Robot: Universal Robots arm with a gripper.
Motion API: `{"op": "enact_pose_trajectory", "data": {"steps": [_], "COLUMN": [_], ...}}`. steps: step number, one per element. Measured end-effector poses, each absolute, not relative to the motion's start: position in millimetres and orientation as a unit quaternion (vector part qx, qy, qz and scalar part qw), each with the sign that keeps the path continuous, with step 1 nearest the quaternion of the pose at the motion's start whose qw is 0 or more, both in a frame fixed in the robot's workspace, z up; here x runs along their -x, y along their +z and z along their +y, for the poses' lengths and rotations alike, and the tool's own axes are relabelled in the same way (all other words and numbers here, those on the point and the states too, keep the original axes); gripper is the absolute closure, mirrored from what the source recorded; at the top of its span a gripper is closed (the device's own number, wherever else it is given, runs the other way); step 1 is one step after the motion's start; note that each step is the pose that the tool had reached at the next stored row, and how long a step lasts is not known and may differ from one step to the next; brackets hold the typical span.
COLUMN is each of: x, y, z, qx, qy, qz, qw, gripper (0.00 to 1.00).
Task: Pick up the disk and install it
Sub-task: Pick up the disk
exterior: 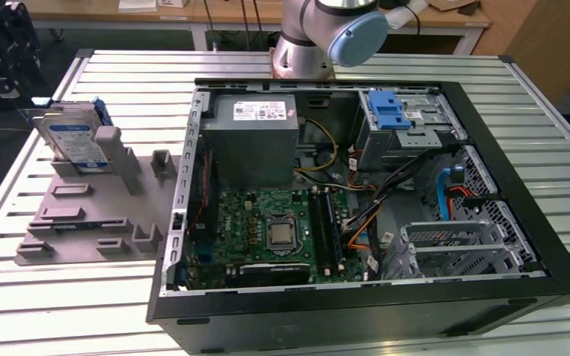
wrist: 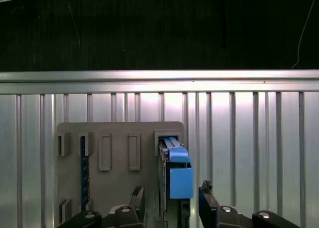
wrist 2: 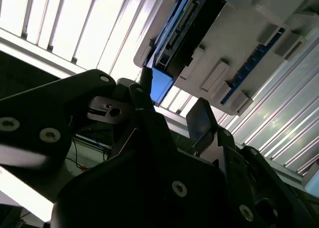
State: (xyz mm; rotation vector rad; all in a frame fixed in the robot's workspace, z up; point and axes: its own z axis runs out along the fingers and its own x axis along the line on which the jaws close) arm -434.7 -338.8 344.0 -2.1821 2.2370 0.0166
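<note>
Slatted aluminium bench [exterior: 67,304], with wooden tables behind it at the far side.

At the exterior view's left, a grey fixture plate [exterior: 77,215] lies flat on the bench. It carries several raised slots and posts. The disk [exterior: 72,137] stands on edge in the slot at the plate's far-left corner, label face showing and blue carrier frame along its far edge. It is seated in the plate and not lifted.

Centre to the exterior view's right: an open computer case [exterior: 364,311] lies on its side, well apart from the disk. Inside it, the power supply [exterior: 255,122] sits at the far left and the motherboard [exterior: 275,230] near it. The drive cage [exterior: 399,111] with a blue latch sits at the far right. I cannot tell whether its bay is free.

The arm [exterior: 335,30] rises from its base just beyond the case's far wall.

Tool [wrist: 172,188]: in the first wrist view it looks down on the plate, with the disk's blue frame [wrist: 180,178] lined up between the two fingers [wrist: 207,198]. In the second wrist view the tool [wrist 2: 173,96] is released, jaws spread with nothing between them. The disk [wrist 2: 187,28] is apart from both fingertips, with no contact.

Progress, as judged: the tool is roughly aligned over the disk. The grasp is not yet made, so the pick, the carry to the case and the installation all remain.
</note>
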Motion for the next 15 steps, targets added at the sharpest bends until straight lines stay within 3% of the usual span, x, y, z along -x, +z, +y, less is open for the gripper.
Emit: {"op": "enact_pose_trajectory", "data": {"steps": [3, 4, 8, 9, 14, 15], "x": [434.7, 434.7, 434.7, 434.7, 434.7, 434.7], "y": [344.2, 344.2, 344.4, 344.5, 344.8, 344.9], "z": [-338.8, -338.9, -338.8, -338.9, -338.8, -338.8], "qx": [0.698, 0.698, 0.698, 0.698, 0.698, 0.698], "qy": [0.005, 0.005, 0.005, 0.005, 0.005, 0.005], "qz": [0.716, 0.716, 0.716, 0.716, 0.716, 0.716], "qw": [0.008, 0.008, 0.008, 0.008, 0.008, 0.008], "gripper": [0.47, 0.54, 0.55, 0.62, 0.64, 0.73]}}
